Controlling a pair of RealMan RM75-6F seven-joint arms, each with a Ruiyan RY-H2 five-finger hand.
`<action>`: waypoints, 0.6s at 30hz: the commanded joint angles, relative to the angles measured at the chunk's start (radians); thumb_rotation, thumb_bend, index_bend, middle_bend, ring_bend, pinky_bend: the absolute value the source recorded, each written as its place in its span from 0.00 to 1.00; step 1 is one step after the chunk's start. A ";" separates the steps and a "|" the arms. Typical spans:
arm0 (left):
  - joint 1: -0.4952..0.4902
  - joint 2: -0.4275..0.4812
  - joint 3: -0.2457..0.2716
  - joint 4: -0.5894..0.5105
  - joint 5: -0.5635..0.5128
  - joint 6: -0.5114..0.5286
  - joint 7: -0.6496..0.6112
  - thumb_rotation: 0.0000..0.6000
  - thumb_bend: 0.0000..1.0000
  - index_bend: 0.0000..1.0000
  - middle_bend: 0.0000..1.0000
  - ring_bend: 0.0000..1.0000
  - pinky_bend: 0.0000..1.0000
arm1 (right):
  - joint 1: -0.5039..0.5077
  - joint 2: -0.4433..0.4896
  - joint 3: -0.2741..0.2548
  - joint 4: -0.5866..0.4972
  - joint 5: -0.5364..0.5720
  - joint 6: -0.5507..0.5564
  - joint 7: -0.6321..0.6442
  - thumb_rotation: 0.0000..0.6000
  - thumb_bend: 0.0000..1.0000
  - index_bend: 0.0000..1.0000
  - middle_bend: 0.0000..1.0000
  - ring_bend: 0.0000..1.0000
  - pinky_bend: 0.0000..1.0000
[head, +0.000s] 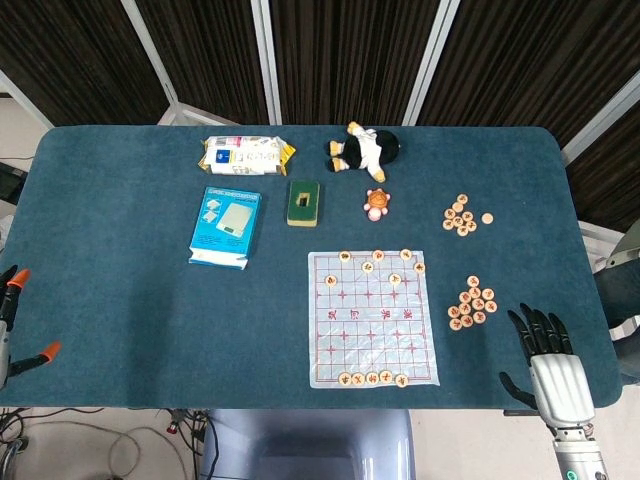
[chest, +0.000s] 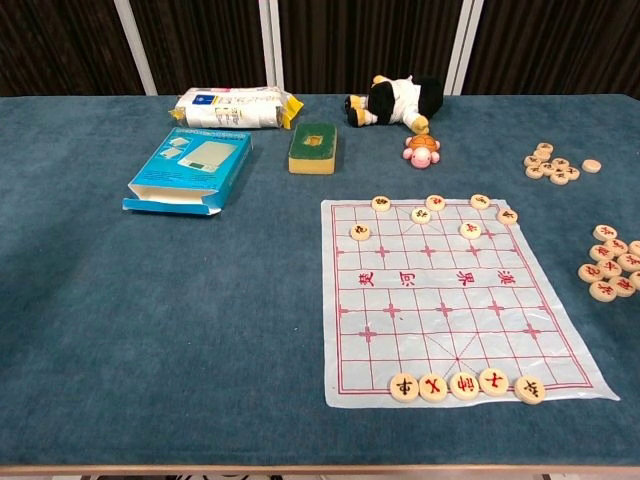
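My right hand (head: 546, 366) hovers over the table's near right corner, palm down, fingers spread, holding nothing. It shows only in the head view. Nearest to it, just ahead and to the left, lies a heap of round wooden chess pieces (head: 470, 302) (chest: 610, 263). Left of that heap lies a plastic chess board sheet (head: 372, 318) (chest: 440, 300) with a row of pieces along its near edge (chest: 465, 384) and several near its far edge. My left hand shows only in the head view.
A second heap of pieces (head: 460, 215) lies further back on the right. Along the back lie a tissue pack (head: 246, 154), a blue box (head: 226, 226), a green sponge (head: 303, 202), a plush toy (head: 362, 149) and a small turtle figure (head: 377, 204). The orange-tipped fingers of my left hand are at the left edge.
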 joint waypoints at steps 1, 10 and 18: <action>0.000 0.000 -0.002 0.003 -0.011 -0.006 -0.002 1.00 0.01 0.00 0.00 0.00 0.05 | 0.013 0.020 0.001 -0.027 0.003 -0.021 0.012 1.00 0.31 0.00 0.00 0.00 0.00; -0.003 0.001 -0.006 0.001 -0.021 -0.011 -0.002 1.00 0.01 0.00 0.00 0.00 0.05 | 0.144 0.123 0.097 -0.197 0.129 -0.207 -0.073 1.00 0.31 0.00 0.00 0.00 0.00; -0.006 -0.010 0.000 0.002 -0.017 -0.017 0.024 1.00 0.01 0.00 0.00 0.00 0.05 | 0.332 0.091 0.242 -0.216 0.432 -0.408 -0.214 1.00 0.31 0.06 0.00 0.00 0.00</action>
